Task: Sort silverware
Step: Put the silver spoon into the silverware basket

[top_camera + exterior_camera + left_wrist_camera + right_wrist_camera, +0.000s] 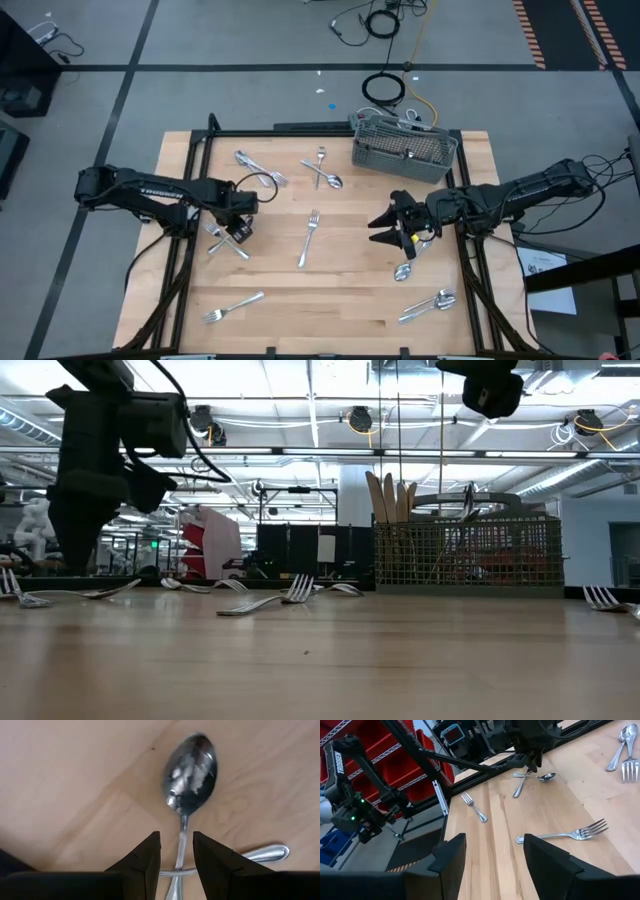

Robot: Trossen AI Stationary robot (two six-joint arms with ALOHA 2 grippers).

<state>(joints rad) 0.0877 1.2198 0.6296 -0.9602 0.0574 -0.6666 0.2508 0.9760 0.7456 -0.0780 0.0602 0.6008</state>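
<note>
The left end effector (176,855) hangs just above a spoon (189,772) on the left side of the counter (350,300), its fingers (145,862) parted narrowly so they straddle the handle without gripping anything. That spoon lies crossed over a second piece (260,855), and here lies the main risk: closing at the crossing could pinch both handles together, or the slim handle could skate out from between the fingers and spin across the wood. A descent that is off-centre would push the spoon aside instead of trapping it. The right end effector (392,226) sits over the right-centre of the counter, fingers partly open and empty, near a spoon (404,268) lying beside it. The rest of the silverware is scattered: a fork (309,238) in the middle, another (233,306) near the front edge, more towards the caddy (403,150) at the back. Carrying a loosely held piece that far could drop it.
</note>
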